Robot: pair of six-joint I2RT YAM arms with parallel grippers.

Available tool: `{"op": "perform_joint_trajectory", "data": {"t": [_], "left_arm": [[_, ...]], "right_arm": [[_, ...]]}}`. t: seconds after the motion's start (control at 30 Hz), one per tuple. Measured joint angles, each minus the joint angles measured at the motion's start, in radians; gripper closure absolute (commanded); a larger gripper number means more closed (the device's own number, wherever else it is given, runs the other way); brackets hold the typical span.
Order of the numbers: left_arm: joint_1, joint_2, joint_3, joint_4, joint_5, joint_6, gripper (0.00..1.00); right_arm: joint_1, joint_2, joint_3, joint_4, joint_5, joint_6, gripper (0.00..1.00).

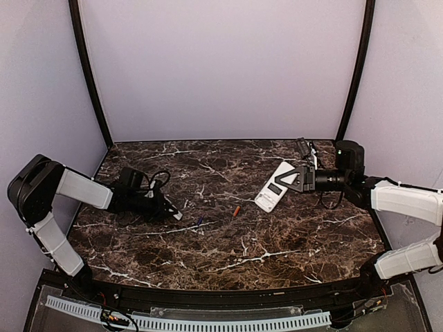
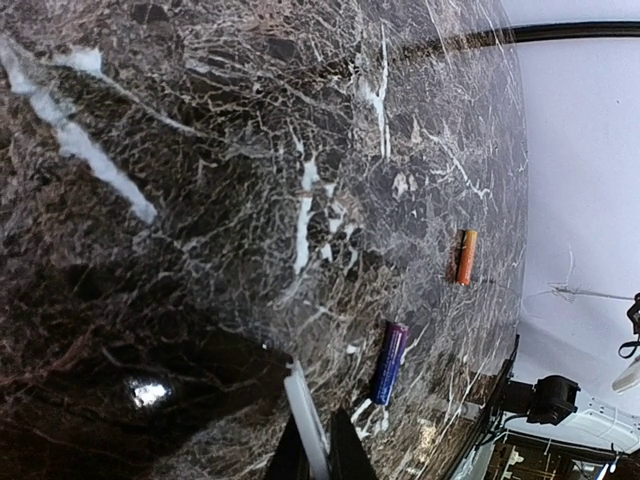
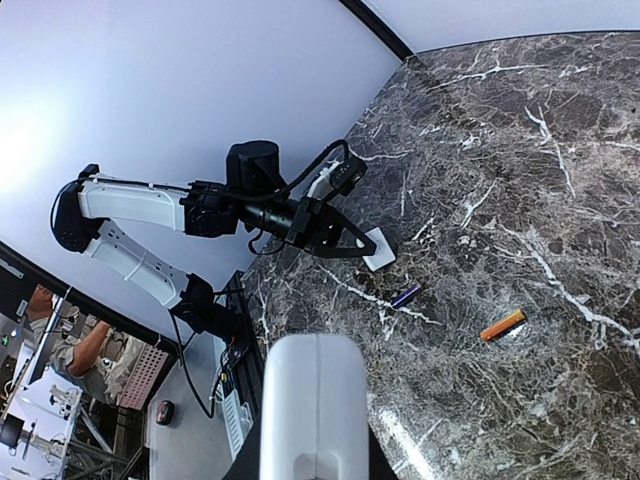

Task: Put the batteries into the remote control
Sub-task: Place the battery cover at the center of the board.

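The remote control (image 1: 267,199) hangs tilted above the table at the right, white back up, with a dark open recess in it. My right gripper (image 1: 295,180) is shut on its far end. In the right wrist view its white body (image 3: 313,395) fills the space between the jaws. My left gripper (image 1: 172,212), low over the table at the left, is shut on a small flat white cover plate (image 2: 303,412). Two batteries lie on the marble between the arms. One is orange (image 1: 236,210) (image 2: 466,256) (image 3: 502,325), the other blue-purple (image 1: 200,221) (image 2: 390,362) (image 3: 405,296).
The dark marble table (image 1: 228,263) is enclosed by pale walls with two black corner posts (image 1: 88,72). A black rail and white cable tray (image 1: 208,321) run along the near edge. Cables loop by the left wrist (image 1: 160,181).
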Motion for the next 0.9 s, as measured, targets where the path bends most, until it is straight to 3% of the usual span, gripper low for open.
{"op": "perform_joint_trajectory", "data": {"t": [0.3, 0.67, 0.9], "left_arm": [[0.011, 0.003, 0.002, -0.087, -0.040, 0.016, 0.79], [0.013, -0.055, 0.062, -0.264, -0.142, 0.068, 0.39], [0.014, -0.132, 0.093, -0.452, -0.270, 0.127, 0.31]], "right_arm": [[0.000, 0.005, 0.000, -0.001, -0.013, -0.011, 1.00], [0.000, 0.006, 0.000, -0.016, -0.014, -0.031, 1.00], [-0.003, 0.006, 0.000, -0.050, -0.006, -0.048, 1.00]]}}
